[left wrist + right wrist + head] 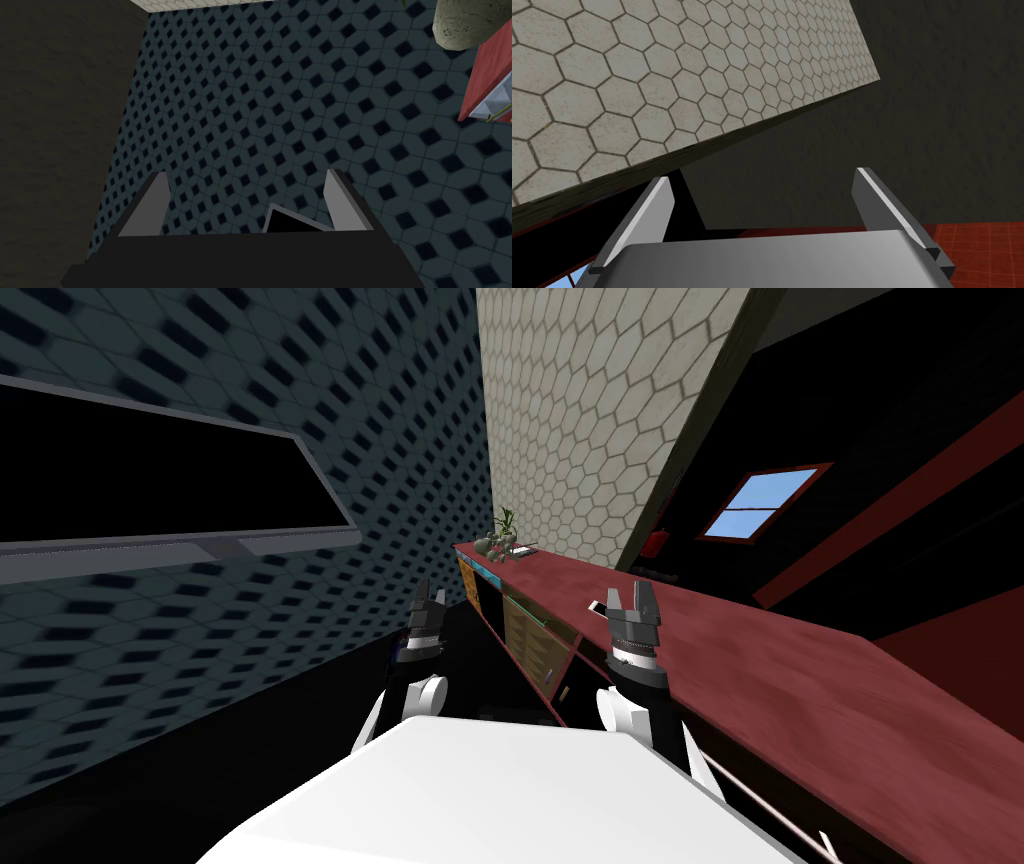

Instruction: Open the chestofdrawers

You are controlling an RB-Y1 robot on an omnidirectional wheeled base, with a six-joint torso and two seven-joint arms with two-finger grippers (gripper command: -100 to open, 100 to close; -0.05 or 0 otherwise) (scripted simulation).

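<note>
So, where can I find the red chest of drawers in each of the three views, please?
Head view: the chest of drawers runs from the centre to the lower right, beside the right gripper.
Left wrist view: its red corner sits next to a rough grey pot, off to one side of the left gripper.
Right wrist view: this hand looks past it.
Shared landmark: the pale hexagon wall.
</note>
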